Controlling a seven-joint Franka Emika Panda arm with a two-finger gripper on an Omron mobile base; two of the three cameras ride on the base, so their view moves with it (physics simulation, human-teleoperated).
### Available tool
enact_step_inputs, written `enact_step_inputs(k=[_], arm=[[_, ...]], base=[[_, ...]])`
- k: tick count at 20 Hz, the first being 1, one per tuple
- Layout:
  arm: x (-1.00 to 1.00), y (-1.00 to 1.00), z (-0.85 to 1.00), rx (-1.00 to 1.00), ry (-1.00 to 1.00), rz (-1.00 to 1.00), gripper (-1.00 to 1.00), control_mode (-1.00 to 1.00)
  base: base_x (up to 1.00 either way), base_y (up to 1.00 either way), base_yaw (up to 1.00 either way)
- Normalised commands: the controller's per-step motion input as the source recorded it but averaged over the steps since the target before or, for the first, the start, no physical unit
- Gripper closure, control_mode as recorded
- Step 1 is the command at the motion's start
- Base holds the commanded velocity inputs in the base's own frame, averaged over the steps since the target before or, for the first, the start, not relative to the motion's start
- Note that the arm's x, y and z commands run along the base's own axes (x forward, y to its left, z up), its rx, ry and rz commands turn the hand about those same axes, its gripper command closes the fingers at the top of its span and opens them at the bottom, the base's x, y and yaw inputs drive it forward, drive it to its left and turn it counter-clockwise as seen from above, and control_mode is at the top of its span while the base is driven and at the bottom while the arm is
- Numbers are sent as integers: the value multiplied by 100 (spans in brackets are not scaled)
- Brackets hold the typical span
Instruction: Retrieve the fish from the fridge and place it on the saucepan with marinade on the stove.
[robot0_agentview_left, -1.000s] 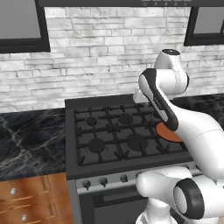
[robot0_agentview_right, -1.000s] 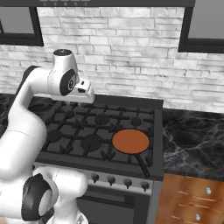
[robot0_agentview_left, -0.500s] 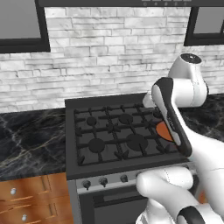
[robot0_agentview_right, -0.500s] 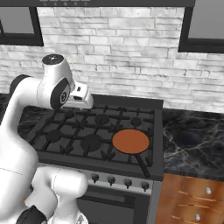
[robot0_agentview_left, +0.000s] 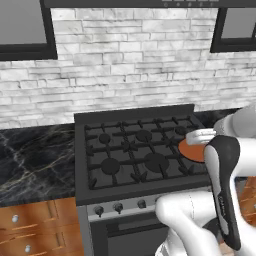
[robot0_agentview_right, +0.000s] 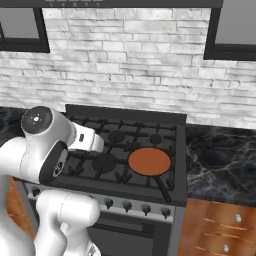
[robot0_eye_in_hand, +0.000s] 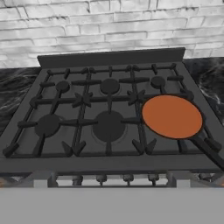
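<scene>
On the stove (robot0_eye_in_hand: 109, 109), at about 3 o'clock, sits the saucepan with marinade (robot0_eye_in_hand: 172, 116), its handle pointing to 5 o'clock. I cannot tell how wide the hand is.

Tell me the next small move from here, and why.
Probably turn the base away from the stove to look for the fridge. The pan sits on the front right burner with its orange-brown inside bare, no fish on it. With nothing carried, there is little left to do at the cooktop.
</scene>
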Motion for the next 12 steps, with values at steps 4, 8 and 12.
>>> enact_step_inputs(k=[4,8,12], arm=[[-57,-3,0,1,-5,0,-100,-100],[-8,0,0,0,0,0,-100,-100],[0,0,0,0,0,0,-100,100]], base=[[0,0,0],[0,0,0],[0,0,0]])
